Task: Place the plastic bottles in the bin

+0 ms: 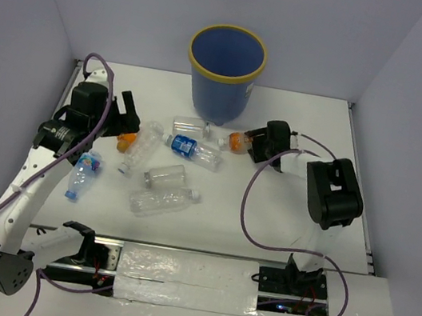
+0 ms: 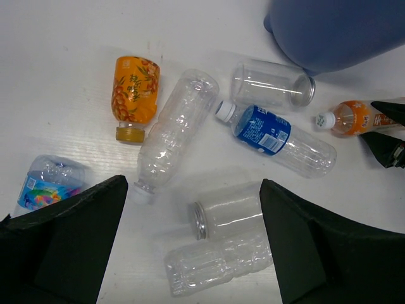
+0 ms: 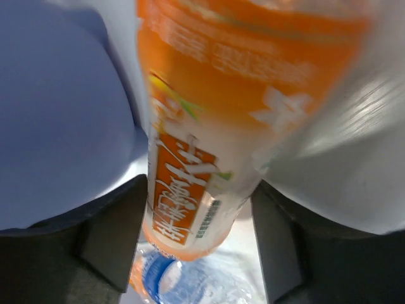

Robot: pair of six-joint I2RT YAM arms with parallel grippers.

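Top external view: round dark blue plastic bin with a yellow rim (image 1: 220, 95), upright at the far middle of the white table (image 1: 291, 212). All bottles lie on their sides outside the bin, on its near side.

Right gripper (image 1: 252, 145), just near-right of the bin, is closed on a small orange bottle with a white cap (image 1: 238, 141), cap pointing toward the bin's foot. Right wrist view: orange label (image 3: 190, 158) fills the gap, and both dark fingers (image 3: 114, 234) press its sides. Cannot tell whether the bottle is lifted off the table.

Left gripper (image 1: 121, 114), well to the bin's near-left, has its jaws spread wide and holds nothing. Left wrist view: its fingers (image 2: 69, 247) frame the scatter below.

Bottles, placed from the bin:
- wide clear jar-like bottle with no cap (image 1: 188, 125), touching or just beside the base
- clear bottle with a blue label (image 1: 192, 149), just nearer than that
- long clear ribbed bottle (image 1: 141, 149), near-left
- squat orange bottle with a yellow cap (image 1: 125, 141), beside the long one, below the left gripper
- short clear bottle with a metal-coloured neck (image 1: 164, 175), nearer still
- clear ribbed bottle (image 1: 161, 202), nearest of the middle group
- clear bottle with a colourful label (image 1: 83, 173), farthest near-left
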